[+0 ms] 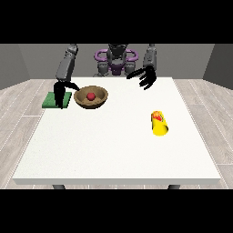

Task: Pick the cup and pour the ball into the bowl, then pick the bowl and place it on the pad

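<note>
Spanning most of the view, the white table (113, 150) carries every item noted. Largest of these is the brown bowl (91, 97), standing upright near the far left edge with the red ball (90, 96) resting inside it. Just left of the bowl lies the flat green pad (57, 100), the two close together but not overlapping. The yellow cup (159, 123) lies tipped on its side at the right, well apart from the bowl, red marking visible on its outer surface. The hand at the view's left (59, 93) hangs between pad and bowl, fingers pointing down, thumb held out toward the bowl rim. The hand at the view's right (145, 76) hovers above the far edge, fingers spread, holding nothing.
</note>
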### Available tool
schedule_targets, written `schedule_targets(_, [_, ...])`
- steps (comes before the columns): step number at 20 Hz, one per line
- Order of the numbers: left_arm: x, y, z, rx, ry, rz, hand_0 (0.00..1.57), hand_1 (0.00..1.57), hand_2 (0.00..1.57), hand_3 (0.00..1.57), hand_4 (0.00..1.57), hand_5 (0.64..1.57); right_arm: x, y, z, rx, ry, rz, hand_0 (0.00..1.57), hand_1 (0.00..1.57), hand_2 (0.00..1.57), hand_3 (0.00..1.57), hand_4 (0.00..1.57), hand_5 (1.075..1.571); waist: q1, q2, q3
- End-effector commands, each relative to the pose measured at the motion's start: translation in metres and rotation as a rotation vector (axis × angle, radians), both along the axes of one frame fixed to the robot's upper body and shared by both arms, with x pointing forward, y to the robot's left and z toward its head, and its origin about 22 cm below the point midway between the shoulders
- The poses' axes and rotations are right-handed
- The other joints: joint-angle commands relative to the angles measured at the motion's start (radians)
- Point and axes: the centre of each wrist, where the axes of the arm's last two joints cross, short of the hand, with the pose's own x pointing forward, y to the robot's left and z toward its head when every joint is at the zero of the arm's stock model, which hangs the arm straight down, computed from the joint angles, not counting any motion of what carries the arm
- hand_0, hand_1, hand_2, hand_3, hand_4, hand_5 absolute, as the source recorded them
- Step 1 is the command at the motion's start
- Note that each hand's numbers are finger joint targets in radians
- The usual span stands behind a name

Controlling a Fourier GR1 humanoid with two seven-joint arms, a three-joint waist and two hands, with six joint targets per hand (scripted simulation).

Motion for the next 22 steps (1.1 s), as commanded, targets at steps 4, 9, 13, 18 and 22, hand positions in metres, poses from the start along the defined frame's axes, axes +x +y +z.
schedule_targets(4, [0.006, 0.041, -0.034, -0.107, 0.081, 0.014, 0.0, 0.0, 0.0, 0.0, 0.0, 1.527, 0.001, 0.044, -0.021, -0.042, 0.079, 0.073, 0.0, 0.0, 0.0, 0.0, 0.0, 1.545, -0.08, -0.063, 0.0026])
schedule_targets(9, [0.002, 0.023, -0.014, -0.101, 0.059, -0.032, 0.0, 0.0, 0.0, 0.0, 0.0, 1.537, -0.009, 0.024, -0.039, 0.01, 0.066, 0.049, 0.0, 0.0, 0.0, 0.0, 0.09, 1.54, -0.042, -0.025, 0.0037])
schedule_targets(13, [-0.017, -0.006, -0.011, -0.087, 0.072, -0.084, 0.0, 0.0, 0.0, 0.0, 0.0, 1.551, -0.007, 0.028, -0.048, 0.043, 0.135, 0.018, 0.0, 0.0, 0.0, 0.0, 0.26, 1.55, 0.012, -0.06, 0.0041])
schedule_targets(18, [-0.009, 0.014, 0.015, -0.07, -0.007, -0.12, 0.0, 0.0, 0.0, 0.0, 0.0, 1.557, -0.017, 0.024, -0.059, 0.082, 0.064, -0.026, 0.0, 0.0, 0.0, 0.0, 0.13, 1.531, 0.063, 0.043, 0.0042])
schedule_targets(22, [-0.012, 0.005, 0.016, -0.045, 0.014, -0.134, 0.0, 0.0, 0.0, 0.0, 0.0, 1.558, -0.019, 0.042, -0.07, 0.099, 0.081, -0.038, 0.0, 0.0, 0.0, 0.0, 0.21, 1.527, 0.079, 0.018, 0.0041])
